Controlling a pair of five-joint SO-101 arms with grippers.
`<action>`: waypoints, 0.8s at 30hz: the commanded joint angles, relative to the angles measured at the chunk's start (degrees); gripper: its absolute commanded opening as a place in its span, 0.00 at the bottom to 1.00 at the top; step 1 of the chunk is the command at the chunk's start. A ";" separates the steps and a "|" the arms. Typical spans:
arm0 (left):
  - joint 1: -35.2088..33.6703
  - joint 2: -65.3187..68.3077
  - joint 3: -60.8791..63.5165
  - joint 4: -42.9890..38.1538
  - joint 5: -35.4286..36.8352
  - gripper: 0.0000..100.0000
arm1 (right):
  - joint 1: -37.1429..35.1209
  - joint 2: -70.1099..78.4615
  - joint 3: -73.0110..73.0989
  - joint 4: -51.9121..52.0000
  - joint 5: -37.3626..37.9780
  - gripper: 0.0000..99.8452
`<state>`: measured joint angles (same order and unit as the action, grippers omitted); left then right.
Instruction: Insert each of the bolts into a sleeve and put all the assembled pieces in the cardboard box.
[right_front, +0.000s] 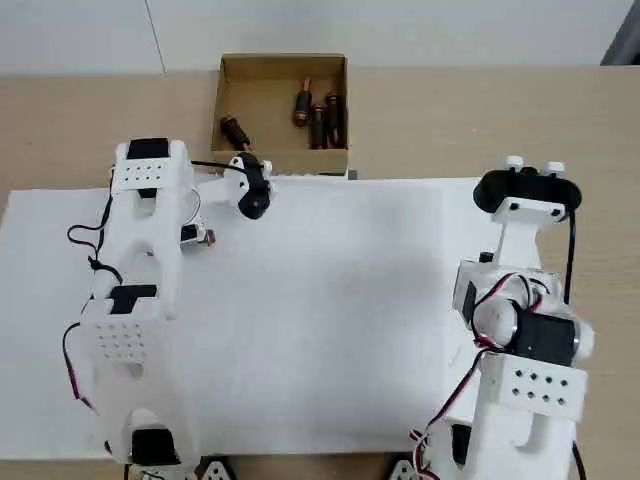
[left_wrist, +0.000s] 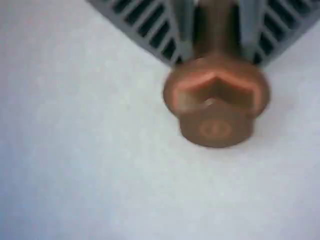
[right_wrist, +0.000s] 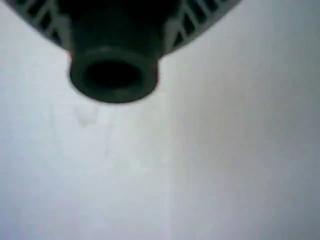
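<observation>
Copper-coloured metal bolt (left_wrist: 216, 102) with a hexagonal flanged head: you have one, pinched by its shank between the grey ribbed fingers (left_wrist: 145, 25) of your left hand (left_wrist: 215, 27), with its head close over the white sheet (left_wrist: 75, 160). In the high view, that hand sits near the sheet's far edge. Your right hand (right_wrist: 117, 27) is clamped on one dark cylindrical sleeve (right_wrist: 114, 77), its open bore facing the wrist camera, over the sheet's right side, well apart from the bolt. One brown cardboard box (right_front: 283, 59) stands on the light wooden surface (right_front: 450, 110) just beyond the sheet's far edge. It holds what look like four assembled pieces (right_front: 318, 118): one alone by the left wall and three clustered toward the right wall
</observation>
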<state>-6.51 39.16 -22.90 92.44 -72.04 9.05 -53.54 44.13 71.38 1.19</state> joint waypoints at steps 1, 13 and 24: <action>2.29 0.00 -5.49 7.12 -0.35 0.00 | 0.13 -1.19 -0.70 -0.84 0.09 0.01; 7.91 -16.79 -10.24 8.00 16.53 0.00 | -4.00 -1.19 -8.00 8.57 0.09 0.01; 13.80 -39.21 -0.04 7.91 41.85 0.00 | -5.41 -1.27 -17.14 19.03 3.96 0.01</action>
<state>6.07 8.40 -24.57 99.12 -34.59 3.69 -53.63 31.47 88.18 4.09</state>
